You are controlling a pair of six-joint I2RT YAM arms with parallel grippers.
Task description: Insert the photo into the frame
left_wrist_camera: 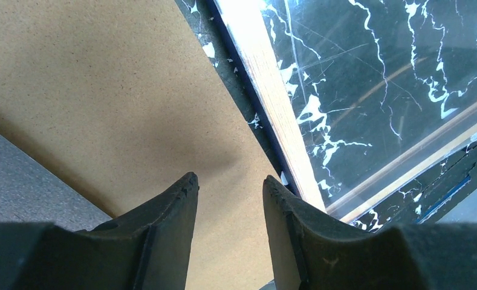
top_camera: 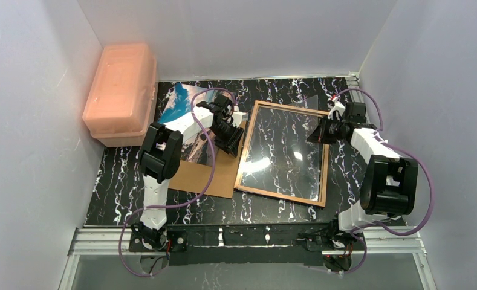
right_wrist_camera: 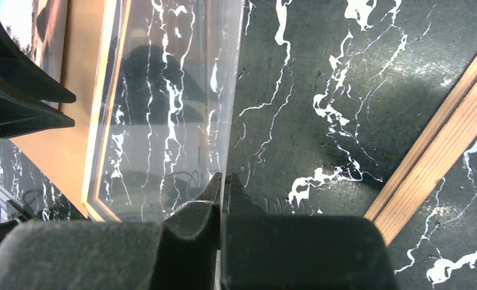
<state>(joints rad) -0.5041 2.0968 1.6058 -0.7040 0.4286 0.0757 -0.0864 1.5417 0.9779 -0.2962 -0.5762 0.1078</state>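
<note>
A black, white-veined bench (top_camera: 118,193) is seen carrying everything. The frame (top_camera: 278,196) is laid flat right of the bench's middle, slightly skewed to its edges. Its light wood-brown rear edges are turned upward, and the marbled surface is seen through its opening. In the left wrist view a thin navy-blue line is seen along the outer side of its left rail.

A clear pane (right_wrist_camera: 163,109) is held tilted above the frame's right part, raised towards the bench's right edge. Reflections are carried on it.

A salmon-pink lidded box (top_camera: 121,90) is set at the far left corner, overhanging the bench's left edge. A plain brown backing board (top_camera: 202,178) is laid flat just beside the frame's left rail.

The photo (top_camera: 178,103) is placed near the far left corner, next to the box. It is glossy, with blue sky and white cloud, and is partly hidden by the left arm.

The left pincer (left_wrist_camera: 228,181) is held over the board beside the frame, jaws parted, nothing between them. The right pincer (right_wrist_camera: 222,178) is clamped on the pane's edge.
</note>
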